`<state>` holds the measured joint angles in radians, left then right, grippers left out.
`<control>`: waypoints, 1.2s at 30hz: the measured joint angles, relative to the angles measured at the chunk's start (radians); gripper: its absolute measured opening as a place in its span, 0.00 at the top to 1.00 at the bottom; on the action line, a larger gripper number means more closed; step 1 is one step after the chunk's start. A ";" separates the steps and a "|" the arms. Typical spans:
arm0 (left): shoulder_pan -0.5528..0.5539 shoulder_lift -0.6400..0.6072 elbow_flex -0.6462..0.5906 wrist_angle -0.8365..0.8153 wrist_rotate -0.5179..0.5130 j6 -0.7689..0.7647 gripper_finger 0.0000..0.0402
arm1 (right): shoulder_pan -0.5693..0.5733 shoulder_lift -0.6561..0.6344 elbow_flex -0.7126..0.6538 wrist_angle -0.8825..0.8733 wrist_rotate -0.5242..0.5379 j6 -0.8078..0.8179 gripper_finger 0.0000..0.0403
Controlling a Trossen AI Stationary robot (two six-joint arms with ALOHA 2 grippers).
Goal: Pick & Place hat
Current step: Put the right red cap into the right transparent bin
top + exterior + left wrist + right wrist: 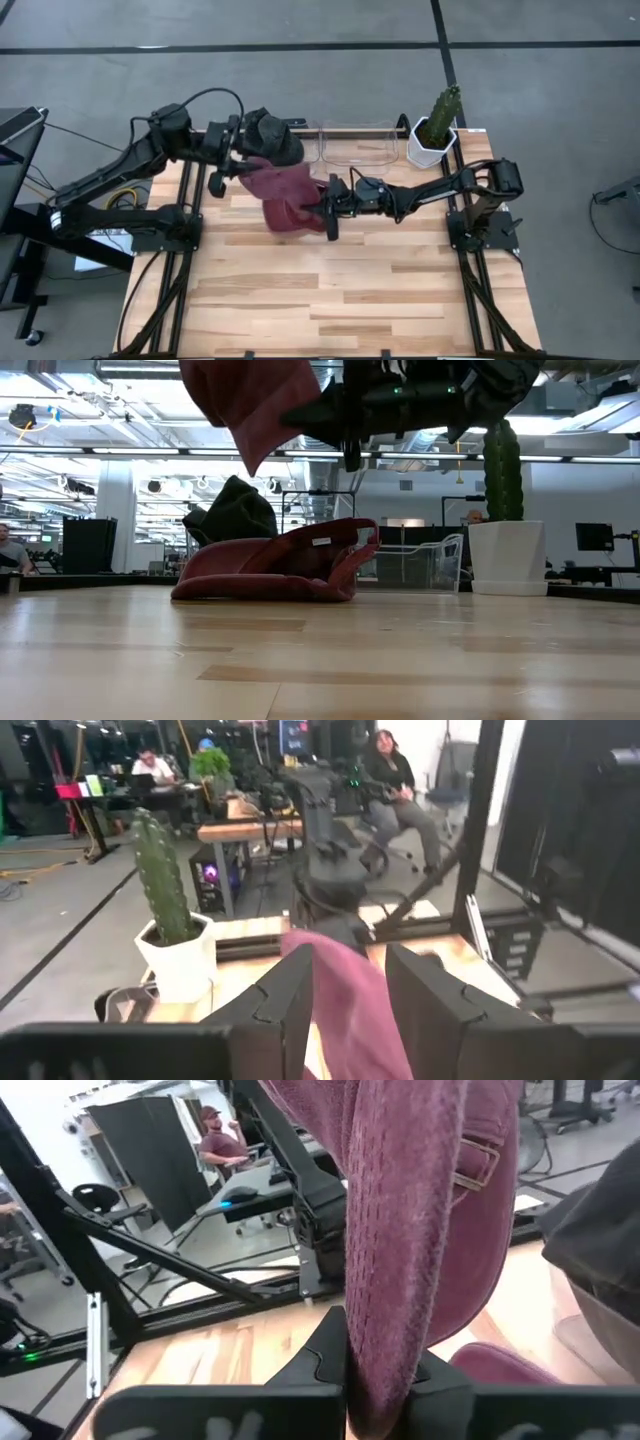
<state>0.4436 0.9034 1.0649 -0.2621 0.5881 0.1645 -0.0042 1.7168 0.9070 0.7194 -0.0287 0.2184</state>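
A maroon hat [270, 565] lies on the table by its underside, left of centre toward the far side. My left gripper [262, 160] is high up at its far left side, part open around maroon cloth [340, 1000]. My right gripper [328, 208] is lower down, right of the hat, shut on maroon cloth [250, 400] that hangs clear of the table. It shows a strap with a buckle [480, 1165]. In the high view all the maroon cloth [290, 195] reads as one mass. I cannot tell whether the lifted cloth and the lying hat are one thing. My left gripper has a maroon fold [325, 970] between its two part-open fingers [285, 1005]. The fingers come level from the table's left. The cloth stands up out of the gap. Which part of the hat it is cannot be told. My right gripper pinches maroon cloth [385, 1330] between its two fingers [325, 1355], coming level from the table's right. The cloth is lifted clear and hangs below the fingers to a slack point [250, 465]. Layers cannot be told.
A clear plastic bin [355, 140] stands at the far edge, with a cactus in a white pot [432, 140] to its right. The near half of the wooden table [350, 290] is bare boards. People sit in the room beyond [395, 780].
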 joint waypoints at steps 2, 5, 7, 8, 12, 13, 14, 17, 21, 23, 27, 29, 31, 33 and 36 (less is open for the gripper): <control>-0.021 -0.016 0.000 -0.041 -0.016 0.029 0.69 | -0.006 -0.018 0.000 -0.017 -0.010 -0.001 1.00; -0.058 -0.032 0.000 -0.088 -0.056 0.049 0.69 | -0.004 -0.046 0.000 -0.050 -0.021 -0.010 1.00; -0.082 -0.035 0.000 -0.124 -0.088 0.077 0.69 | 0.004 -0.058 0.000 -0.070 -0.024 -0.019 1.00; -0.095 -0.036 0.000 -0.142 -0.108 0.090 0.69 | 0.009 -0.061 0.000 -0.077 -0.024 -0.026 1.00; -0.140 -0.029 0.000 -0.194 -0.154 0.101 0.69 | 0.028 -0.066 0.000 -0.099 -0.022 -0.032 1.00; -0.150 -0.028 0.000 -0.197 -0.156 0.101 0.69 | 0.031 -0.066 0.000 -0.106 -0.021 -0.033 1.00; -0.162 -0.027 0.000 -0.195 -0.159 0.101 0.69 | 0.033 -0.066 0.000 -0.113 -0.021 -0.033 1.00; -0.193 -0.031 0.000 -0.197 -0.159 0.101 0.69 | 0.028 -0.066 0.000 -0.138 -0.017 -0.032 1.00; -0.222 -0.035 0.000 -0.232 -0.185 0.101 0.69 | 0.020 -0.066 0.000 -0.145 -0.002 -0.027 1.00; -0.226 -0.033 0.000 -0.263 -0.232 0.101 0.69 | 0.020 -0.066 0.000 -0.145 -0.003 -0.027 1.00; -0.227 -0.026 0.000 -0.297 -0.280 0.101 0.69 | 0.024 -0.066 0.000 -0.145 -0.009 -0.027 1.00; -0.227 -0.026 0.000 -0.298 -0.282 0.101 0.69 | 0.025 -0.066 0.000 -0.145 -0.009 -0.025 1.00; -0.227 -0.027 0.001 -0.295 -0.282 0.101 0.69 | 0.030 -0.066 0.000 -0.147 -0.008 -0.024 1.00; -0.227 -0.027 0.001 -0.296 -0.300 0.102 0.69 | 0.037 -0.066 0.000 -0.151 0.002 -0.024 1.00; -0.227 -0.027 0.000 -0.295 -0.321 0.125 0.69 | 0.049 -0.066 0.000 -0.167 0.009 -0.025 1.00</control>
<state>0.2169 0.8768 1.0653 -0.5576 0.2671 0.2899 0.0449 1.6506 0.9070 0.5528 -0.0196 0.1936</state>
